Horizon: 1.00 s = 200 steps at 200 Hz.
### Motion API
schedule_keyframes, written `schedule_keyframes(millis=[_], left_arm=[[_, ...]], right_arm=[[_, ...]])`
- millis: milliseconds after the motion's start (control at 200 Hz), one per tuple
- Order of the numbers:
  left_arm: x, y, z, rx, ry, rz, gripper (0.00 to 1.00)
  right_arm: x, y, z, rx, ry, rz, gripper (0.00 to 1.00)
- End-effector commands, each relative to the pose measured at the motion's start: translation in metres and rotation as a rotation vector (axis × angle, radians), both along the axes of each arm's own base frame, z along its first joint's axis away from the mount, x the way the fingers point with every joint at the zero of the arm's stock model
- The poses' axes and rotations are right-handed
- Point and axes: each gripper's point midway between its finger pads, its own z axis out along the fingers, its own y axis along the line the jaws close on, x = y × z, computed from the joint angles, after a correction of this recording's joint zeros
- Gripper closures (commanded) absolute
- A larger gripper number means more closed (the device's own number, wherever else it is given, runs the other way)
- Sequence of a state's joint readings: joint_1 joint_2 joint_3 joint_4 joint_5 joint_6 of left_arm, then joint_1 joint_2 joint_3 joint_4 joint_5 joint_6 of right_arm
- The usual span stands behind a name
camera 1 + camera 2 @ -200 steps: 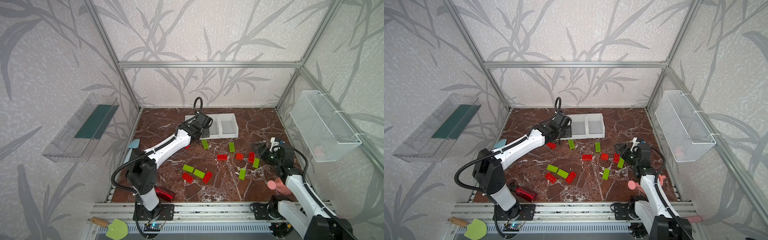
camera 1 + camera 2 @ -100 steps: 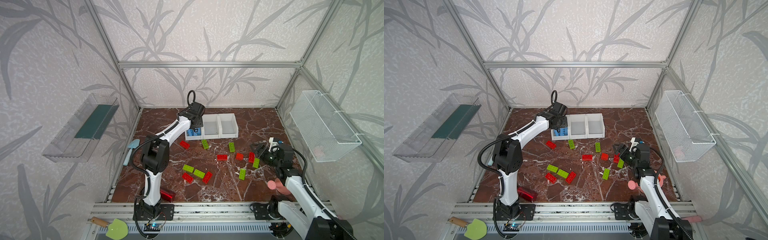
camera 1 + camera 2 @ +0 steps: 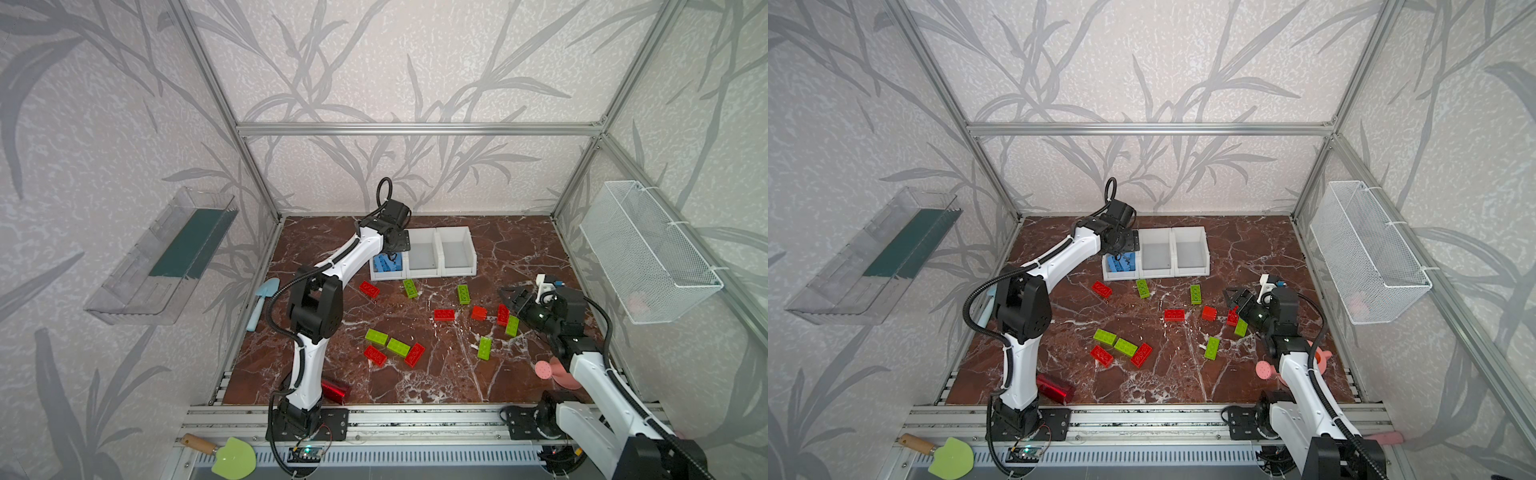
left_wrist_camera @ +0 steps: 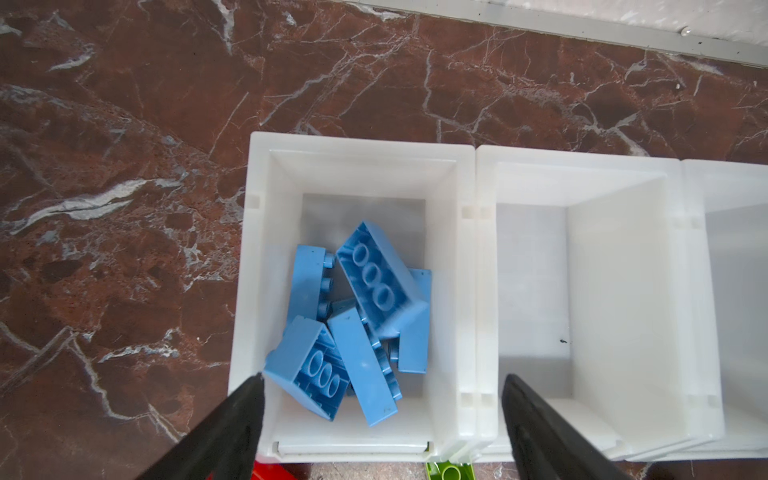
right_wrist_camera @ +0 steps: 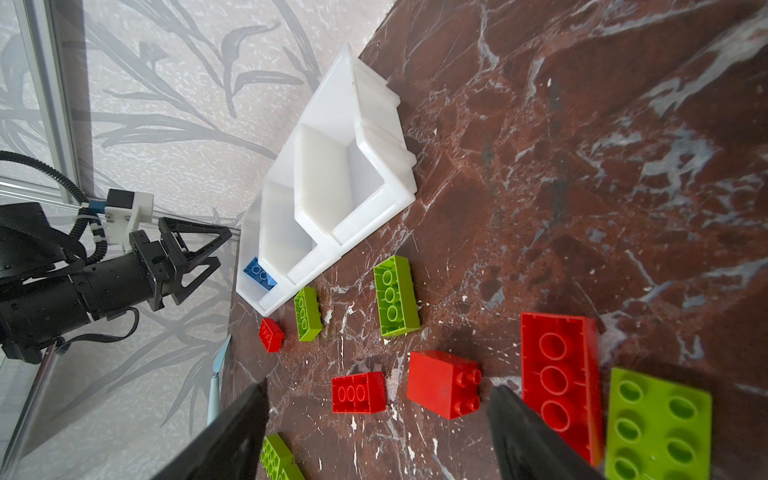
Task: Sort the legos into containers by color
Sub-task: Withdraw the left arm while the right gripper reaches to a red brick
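The left claw point(image 4: 382, 377) is held spread over blue bricks point(image 4: 376, 286) heaped in a bin point(image 4: 257, 291). The right claw point(image 5: 379, 388) is spread just by red bricks point(image 5: 442, 382)

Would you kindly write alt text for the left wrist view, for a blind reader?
Several blue legos lie heaped in the end bin of joined white containers; the neighbouring bin is empty. The open left hand hovers above them, over a brown marbled table.
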State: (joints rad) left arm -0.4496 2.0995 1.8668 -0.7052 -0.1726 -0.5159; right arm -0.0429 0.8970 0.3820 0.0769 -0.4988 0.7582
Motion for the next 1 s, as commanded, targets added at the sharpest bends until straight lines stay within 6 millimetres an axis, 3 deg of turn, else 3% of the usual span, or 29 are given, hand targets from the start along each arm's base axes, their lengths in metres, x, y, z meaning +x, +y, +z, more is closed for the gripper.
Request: schedule_keyframes(millis=[0, 225, 520, 655, 790, 995], left_arm=[[-0.013, 0.006, 0.024, -0.019, -0.018, 0.012, 0.1], [-0.051, 0.014, 0.078, -0.089, -0.112, 0.002, 0.1], [-0.124, 0.025, 0.135, -0.251, -0.219, -0.061, 0.09], [-0.161, 0.034, 0.148, -0.286, -0.238, -0.107, 0.1], [-0.195, 0.049, 0.154, -0.265, -0.254, -0.156, 0.09], [-0.238, 0.077, 0.143, -0.205, -0.279, -0.192, 0.09]], right_arm=[[-0.002, 0.011, 0.013, -0.028, -0.043, 0.062, 0.16], [-0.005, 0.036, 0.019, -0.209, -0.015, 0.17, 0.16], [-0.015, 0.081, 0.033, -0.404, -0.042, 0.316, 0.16], [-0.019, 0.109, 0.028, -0.495, -0.035, 0.423, 0.16], [-0.019, 0.132, 0.008, -0.61, 0.036, 0.508, 0.17], [-0.013, 0.143, -0.03, -0.706, 0.13, 0.447, 0.18]])
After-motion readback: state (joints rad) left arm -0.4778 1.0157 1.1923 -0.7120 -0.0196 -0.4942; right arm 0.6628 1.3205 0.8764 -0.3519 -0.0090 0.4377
